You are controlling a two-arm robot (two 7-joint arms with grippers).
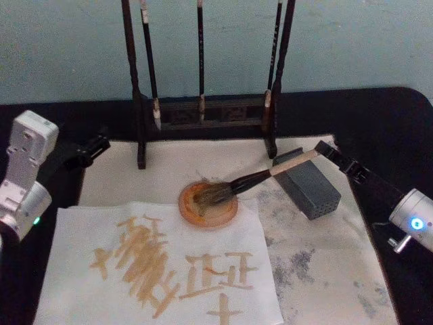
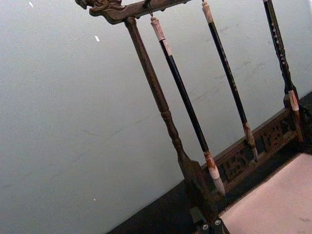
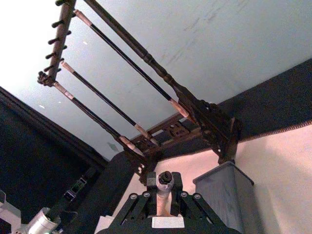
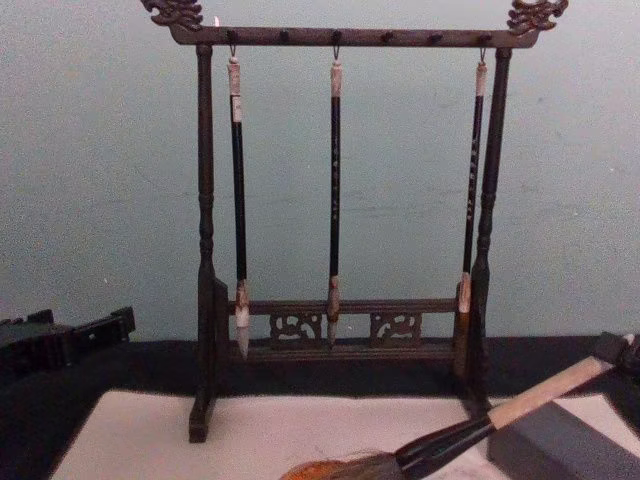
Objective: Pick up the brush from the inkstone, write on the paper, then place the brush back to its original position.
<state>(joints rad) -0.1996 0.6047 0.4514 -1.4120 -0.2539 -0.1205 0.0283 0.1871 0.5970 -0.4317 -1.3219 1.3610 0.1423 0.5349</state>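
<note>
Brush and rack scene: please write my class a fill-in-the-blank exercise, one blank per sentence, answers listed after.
1. The brush has its bristles resting in the round orange ____.
2. The right claw is shut on the end of the brush's ____.
3. The wooden rack holds ____ thin black-handled brushes, hanging.
4. The brush handle leans across the top of a grey ____.

Missing words: dish; handle; three; block

The right gripper (image 1: 327,149) holds the end of the brush (image 1: 260,177). Its hairy tip sits in the round orange dish (image 1: 208,204) (just above the paper (image 1: 162,271) with tan marks).
</note>
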